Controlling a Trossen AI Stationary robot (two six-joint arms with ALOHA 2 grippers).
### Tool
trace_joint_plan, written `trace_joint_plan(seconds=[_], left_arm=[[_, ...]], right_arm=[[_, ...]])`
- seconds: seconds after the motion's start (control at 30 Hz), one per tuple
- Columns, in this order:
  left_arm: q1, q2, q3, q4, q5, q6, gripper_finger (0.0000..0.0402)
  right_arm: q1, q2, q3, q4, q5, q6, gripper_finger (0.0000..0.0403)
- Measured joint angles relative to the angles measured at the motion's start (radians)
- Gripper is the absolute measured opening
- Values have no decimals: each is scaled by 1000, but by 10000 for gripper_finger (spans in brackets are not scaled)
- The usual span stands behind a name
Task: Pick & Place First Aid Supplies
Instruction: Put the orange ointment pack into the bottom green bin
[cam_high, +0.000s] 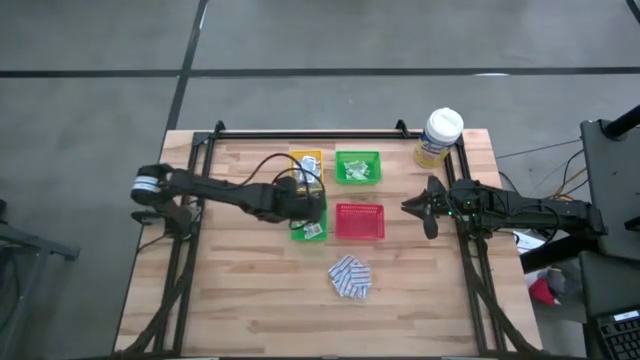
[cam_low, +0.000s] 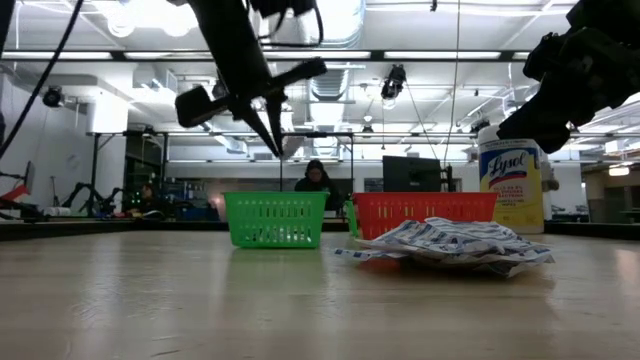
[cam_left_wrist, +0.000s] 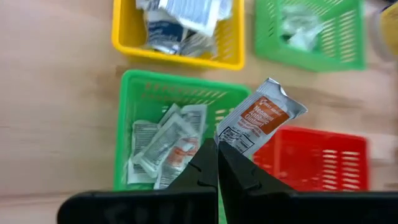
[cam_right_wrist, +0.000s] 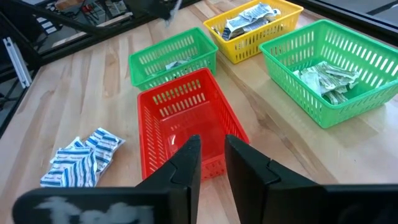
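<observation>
Pinched shut in the left hand is a white-grey sachet with a rust-orange label, crimped at its twelve o'clock end; the right hand is held slightly apart, empty.

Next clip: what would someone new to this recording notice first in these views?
First, the left gripper, shut on a white-and-brown sachet and holding it above the green tray that already holds similar sachets. Next, the loose heap of blue-and-white pads on the bare table in front of the empty red tray. The right gripper waits over the table's right side, pointed at the red tray.
</observation>
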Motion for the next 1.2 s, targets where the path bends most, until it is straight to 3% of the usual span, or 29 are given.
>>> trace_joint_plan(seconds=[0.37,1.2], left_arm=[[15,96,-21,-25,157,-98,0],[28,120,-21,26,198,-45,0]], right_arm=[[0,0,0,0,0,0,82],[0,0,0,0,0,-3,73]])
